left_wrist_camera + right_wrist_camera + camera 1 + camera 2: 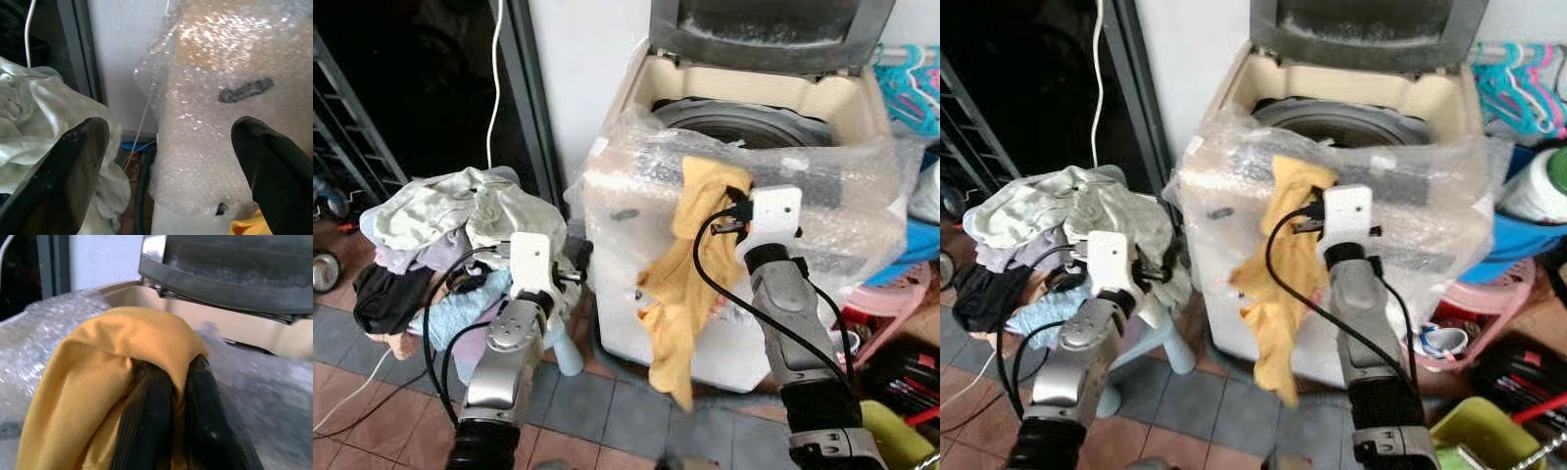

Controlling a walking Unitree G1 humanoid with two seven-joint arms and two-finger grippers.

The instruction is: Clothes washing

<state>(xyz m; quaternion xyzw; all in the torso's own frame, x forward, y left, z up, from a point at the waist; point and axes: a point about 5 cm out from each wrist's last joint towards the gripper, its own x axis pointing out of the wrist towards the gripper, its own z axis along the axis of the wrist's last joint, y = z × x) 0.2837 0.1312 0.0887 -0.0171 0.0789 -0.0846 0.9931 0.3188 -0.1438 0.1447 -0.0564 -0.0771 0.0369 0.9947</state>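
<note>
- Right gripper (166, 406): your two black fingers (142, 421) are clenched on a fold of the yellow cloth (680, 284), which bunches up over the fingertips.
- Yellow cloth: you hold it raised against the front of the washing machine (754, 196), just below the top rim. Most of it hangs down the machine's front wall, with the lower end loose above the floor (597, 411).
- Left gripper (166, 161): your fingers (63, 176) are spread wide and released, grasping nothing. They sit in the gap between the laundry pile (450, 230) and the machine, pointing at the wrapped side wall.
- Washing machine: top loader, lid (769, 29) standing open, dark drum (744, 122) exposed. The upper body is covered in bubble wrap (842, 181).
- Laundry pile: pale green, grey, black and light blue garments heaped to your left, beside the machine. What the heap rests on you cannot fully tell; a pale blue leg (1175, 348) shows beneath it.
- Surroundings: a white cable (494, 78) hangs against the dark doorway (411, 88) on your left. Turquoise and pink hangers (906, 83) and a pink basket (891, 299) lie to your right. The floor is tiled in grey and reddish brown.
</note>
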